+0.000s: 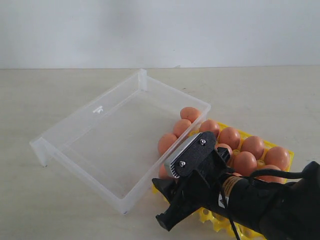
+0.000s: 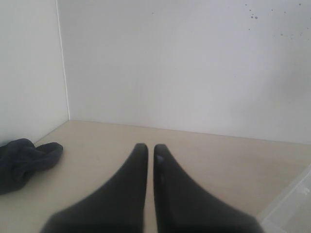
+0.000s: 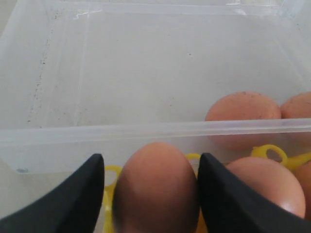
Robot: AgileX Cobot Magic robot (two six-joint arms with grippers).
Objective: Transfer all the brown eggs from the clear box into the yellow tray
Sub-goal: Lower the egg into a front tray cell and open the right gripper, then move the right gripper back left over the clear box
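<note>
The clear box [image 1: 95, 107] lies left of centre, its floor mostly bare. Three brown eggs [image 1: 181, 127] rest inside it against its right wall; two of them [image 3: 243, 108] show beyond that wall [image 3: 146, 131] in the right wrist view. The yellow tray [image 1: 212, 218] sits right of the box with several eggs [image 1: 229, 137] in its cups. My right gripper [image 1: 175, 207] hangs over the tray's corner nearest the box. It [image 3: 150, 158] is open around one upright egg [image 3: 155, 194]: one finger touches it and a gap shows at the other. My left gripper [image 2: 146, 146] is shut and empty.
A dark cloth [image 2: 24, 160] lies on the table by a white wall in the left wrist view. One corner of the clear box [image 2: 291, 204] shows there too. My right arm's black body [image 1: 270, 205] covers the tray's near part.
</note>
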